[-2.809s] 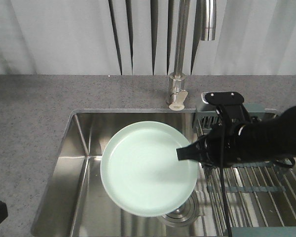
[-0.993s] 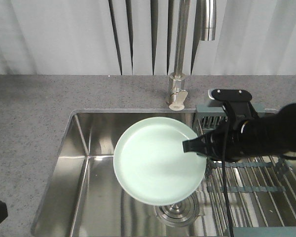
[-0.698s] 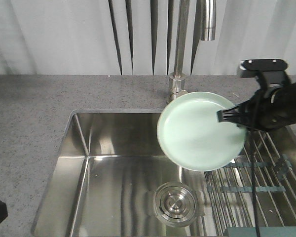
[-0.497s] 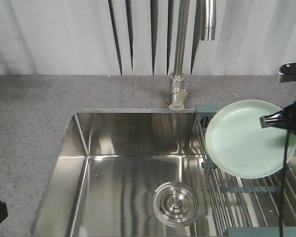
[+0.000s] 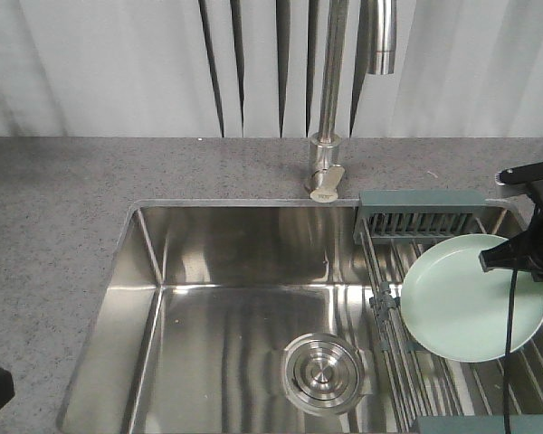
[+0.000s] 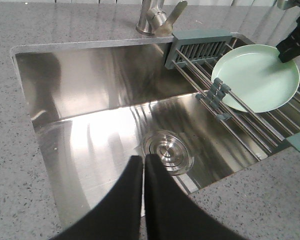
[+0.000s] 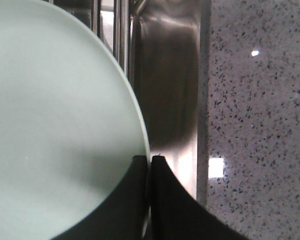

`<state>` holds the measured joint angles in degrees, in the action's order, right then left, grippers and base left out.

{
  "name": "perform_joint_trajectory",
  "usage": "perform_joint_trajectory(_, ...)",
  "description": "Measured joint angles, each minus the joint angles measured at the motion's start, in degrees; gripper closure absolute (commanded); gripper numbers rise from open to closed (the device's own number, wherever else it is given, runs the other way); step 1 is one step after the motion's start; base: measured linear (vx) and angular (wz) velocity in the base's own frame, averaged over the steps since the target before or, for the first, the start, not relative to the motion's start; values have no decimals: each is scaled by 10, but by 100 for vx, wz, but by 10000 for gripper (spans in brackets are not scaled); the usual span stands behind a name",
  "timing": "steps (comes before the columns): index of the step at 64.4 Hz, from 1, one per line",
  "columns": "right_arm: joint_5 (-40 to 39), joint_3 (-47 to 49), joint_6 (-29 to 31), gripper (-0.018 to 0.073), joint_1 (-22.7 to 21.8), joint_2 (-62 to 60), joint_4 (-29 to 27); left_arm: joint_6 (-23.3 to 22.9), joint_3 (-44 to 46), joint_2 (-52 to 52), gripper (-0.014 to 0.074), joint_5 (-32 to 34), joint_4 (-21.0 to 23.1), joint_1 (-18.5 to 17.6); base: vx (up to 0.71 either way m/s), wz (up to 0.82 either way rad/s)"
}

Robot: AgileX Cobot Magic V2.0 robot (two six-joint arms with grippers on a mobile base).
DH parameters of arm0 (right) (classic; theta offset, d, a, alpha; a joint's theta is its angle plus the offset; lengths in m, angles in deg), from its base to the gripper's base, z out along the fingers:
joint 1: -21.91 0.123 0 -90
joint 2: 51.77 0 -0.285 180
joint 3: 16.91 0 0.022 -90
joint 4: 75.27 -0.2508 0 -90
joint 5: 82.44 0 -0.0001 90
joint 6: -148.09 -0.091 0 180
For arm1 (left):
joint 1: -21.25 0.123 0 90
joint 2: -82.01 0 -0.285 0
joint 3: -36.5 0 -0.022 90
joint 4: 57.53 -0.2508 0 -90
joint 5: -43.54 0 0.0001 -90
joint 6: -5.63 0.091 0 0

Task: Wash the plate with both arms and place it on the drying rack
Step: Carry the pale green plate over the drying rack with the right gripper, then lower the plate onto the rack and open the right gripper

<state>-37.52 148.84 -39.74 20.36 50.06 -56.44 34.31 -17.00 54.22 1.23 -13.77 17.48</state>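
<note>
**Plate over drying rack, right fingers on its rim**

1. The plate (image 5: 471,303), pale mint green, is at the right side of the sink (image 5: 208,271), over the steel rods of the drying rack (image 5: 391,348). It lies face up, just in front of the slotted caddy (image 5: 421,217). The views do not show whether its underside touches the rods.
2. The right gripper (image 7: 149,159) is at the plate's far-right edge. Its fingers are drawn narrow, pinching the rim between them, one inside the plate and one outside.
3. The left gripper (image 6: 142,159) hangs over the counter to the left of the sink, well apart from the plate. Its fingers are pressed together with nothing between them.
4. The faucet (image 5: 328,90) stands on the grey speckled counter (image 5: 54,199) behind the sink, just left of the caddy.
</note>
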Motion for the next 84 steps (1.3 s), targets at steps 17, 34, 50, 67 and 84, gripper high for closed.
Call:
perform_joint_trajectory(17, -4, 4, 0, 375, 0, 1, 0, 0, 0, 0, 601, 0, 0, 0, 0, 0)
perform_joint_trajectory(34, -4, 4, 0, 20, 0, -3, 0, 0, 0, 0, 601, 0, 0, 0, 0, 0)
perform_joint_trajectory(50, 1, 4, 9, 72, 5, -85, -19, 0, 0, 0, 601, 0, 0, 0, 0, 0)
perform_joint_trajectory(67, 11, -17, 133, 547, 88, -259, -154, 0, 0, 0, 601, 0, 0, 0, 0, 0)
perform_joint_trajectory(84, -89, -216, 163, 569, 168, -486, -239, 0, 0, 0, 601, 0, 0, 0, 0, 0)
